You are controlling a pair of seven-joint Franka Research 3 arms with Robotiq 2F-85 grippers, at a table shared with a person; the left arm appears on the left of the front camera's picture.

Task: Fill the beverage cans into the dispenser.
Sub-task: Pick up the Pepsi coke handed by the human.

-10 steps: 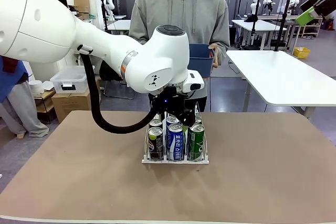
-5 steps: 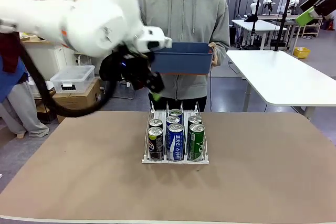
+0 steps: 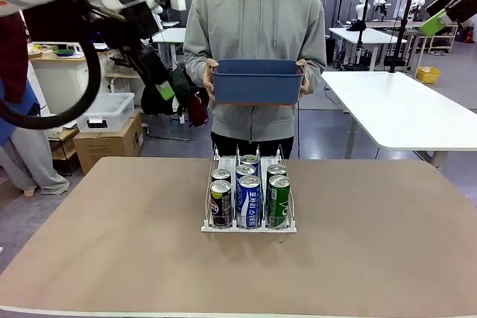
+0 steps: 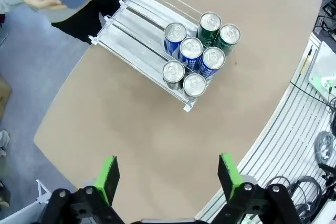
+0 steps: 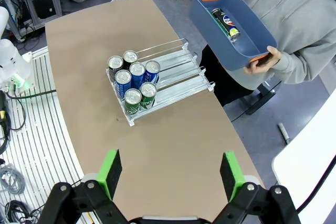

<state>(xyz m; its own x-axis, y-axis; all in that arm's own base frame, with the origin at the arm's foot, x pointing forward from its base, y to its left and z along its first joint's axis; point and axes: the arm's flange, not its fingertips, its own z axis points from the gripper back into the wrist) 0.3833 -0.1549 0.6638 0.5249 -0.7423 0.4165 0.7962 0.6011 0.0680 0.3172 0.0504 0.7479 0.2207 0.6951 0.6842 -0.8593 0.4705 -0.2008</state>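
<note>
**Both tools open and empty, seven cans racked**

My left tool (image 4: 169, 177) hangs high over the desk (image 4: 131, 129) with its green pads spread wide and nothing between them. In the front view the left tool (image 3: 160, 88) sits in the upper left of the frame, well apart from the rack and above the level of the desk (image 3: 112, 243). My right tool (image 5: 169, 174) is just as wide open and just as empty, looking down on the desk from high up.

The dispenser (image 3: 250, 227) stands at the centre of the desk in the front view, in the upper middle of my left wrist frame (image 4: 136, 30) and the left middle of my right wrist frame (image 5: 178, 69). The beverage cans (image 4: 190, 48) crowd its near end, seven of them upright: two dark in one outer lane, three blue-and-white in the middle lane, two green in the other outer lane. The far stretch of every lane lies bare.

Beyond the desk a person holds a blue bin (image 3: 257, 83) in both hands at waist height, one hand (image 5: 265, 59) on its orange-trimmed end. One more dark can (image 5: 226, 23) lies on its side inside the bin.
</note>
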